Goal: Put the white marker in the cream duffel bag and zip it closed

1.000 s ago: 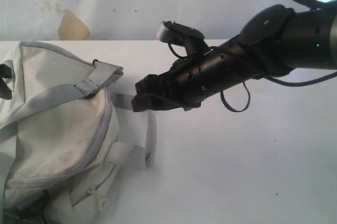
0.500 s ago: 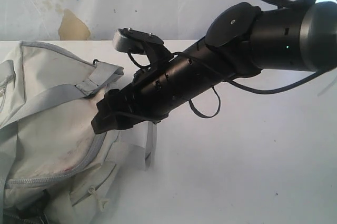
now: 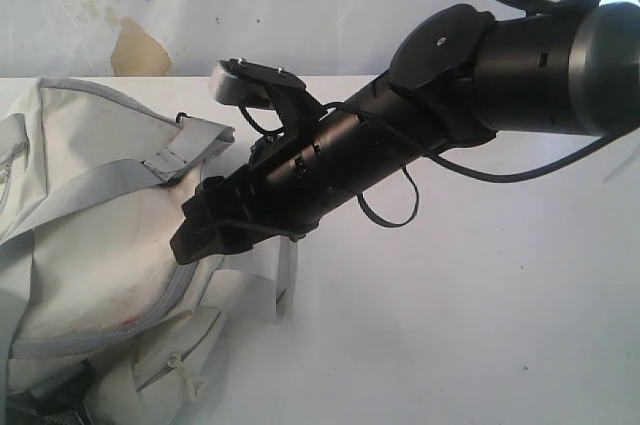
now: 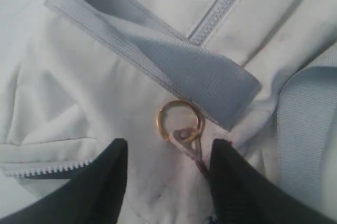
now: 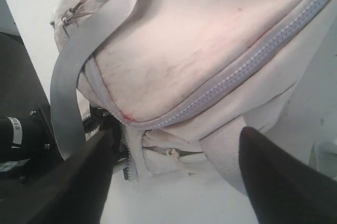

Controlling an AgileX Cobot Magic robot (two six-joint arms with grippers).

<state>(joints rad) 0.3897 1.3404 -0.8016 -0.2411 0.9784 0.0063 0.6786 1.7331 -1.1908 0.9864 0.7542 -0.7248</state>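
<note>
The cream duffel bag (image 3: 90,215) lies on the left of the white table, with faint red stains on its side. My right gripper (image 3: 192,237) reaches across to the bag's near end and stands open; in the right wrist view the right gripper (image 5: 176,182) has its jaws wide apart, facing the bag's grey zipper (image 5: 247,66) with nothing held. My left gripper (image 4: 168,166) is open just over the bag's fabric (image 4: 79,87). A gold ring (image 4: 179,120) with a metal zipper pull (image 4: 189,142) lies between its fingers, untouched. The white marker is out of view.
Grey webbing straps (image 3: 285,265) hang off the bag's end onto the table (image 3: 450,325). A grey strap (image 4: 174,60) crosses the fabric above the ring. A small side-pocket pull (image 5: 171,153) shows under the bag. Dark robot hardware (image 5: 16,134) stands beside the bag.
My right arm has swung left and down, from beside the bag's end to over its side, and has barely shifted in the last half second. The bag's left part has sagged slightly.
</note>
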